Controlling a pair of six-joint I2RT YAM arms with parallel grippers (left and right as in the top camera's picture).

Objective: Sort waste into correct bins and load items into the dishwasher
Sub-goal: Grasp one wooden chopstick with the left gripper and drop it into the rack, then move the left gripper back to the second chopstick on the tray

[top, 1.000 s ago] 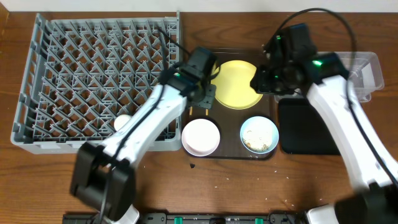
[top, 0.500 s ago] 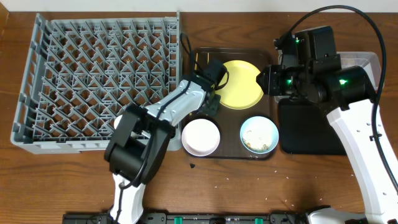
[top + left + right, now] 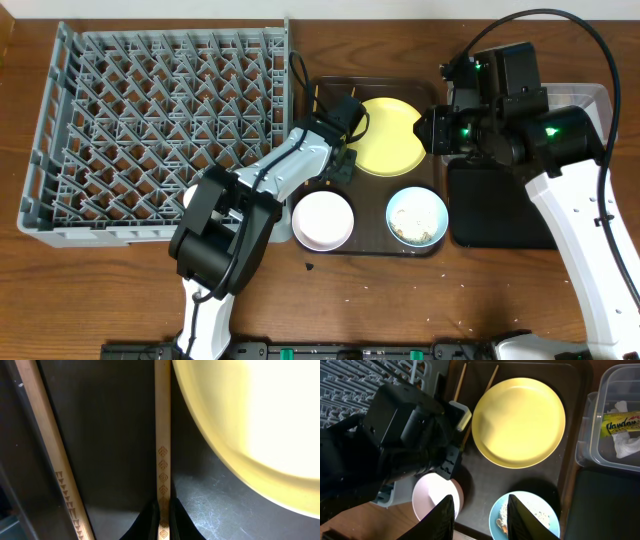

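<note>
Gripped chopstick: long axis straight away from the fingers, far tip toward the back edge of the brown tray, patterned end at the hand. Lying close along the left rim of the yellow plate; touching it or not, cannot tell. Pinched at the patterned end by the left hand, fingers closed narrowly on the wood from both sides. Second chopstick further left on the same tray, apart from the first, slanting a little, patterned end likewise toward the wrist camera. In front of the plate, a white bowl and a blue bowl with pale scraps inside. Left of the brown tray, the grey rack. Right hand hovering above the brown tray, fingers partly spread, nothing between them. At the right of the tabletop, a clear box with a wrapper inside, and a black tray in front of it.
</note>
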